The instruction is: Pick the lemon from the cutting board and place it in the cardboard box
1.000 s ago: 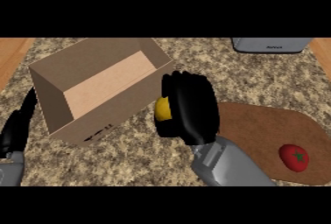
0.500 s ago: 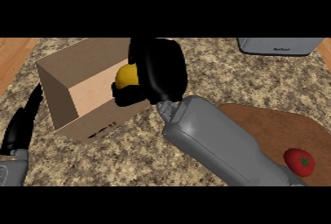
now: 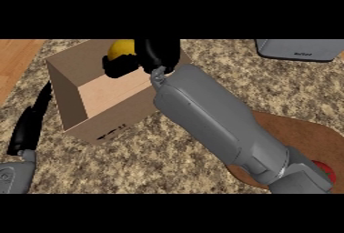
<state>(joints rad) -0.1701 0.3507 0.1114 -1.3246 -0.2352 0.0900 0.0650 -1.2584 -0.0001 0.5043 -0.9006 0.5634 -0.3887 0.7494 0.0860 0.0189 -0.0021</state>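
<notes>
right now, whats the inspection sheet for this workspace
surface: speckled stone counter
job's things: lemon held over the far side of the open cardboard box; cutting board at right, no lemon on it
clutter: red round item on the board, partly hidden by the right forearm; grey appliance at the far right
hands: right hand has its fingers curled round the lemon; left hand open, resting at the left edge
cables: nothing seen
surroundings: wooden strip at far left
</notes>
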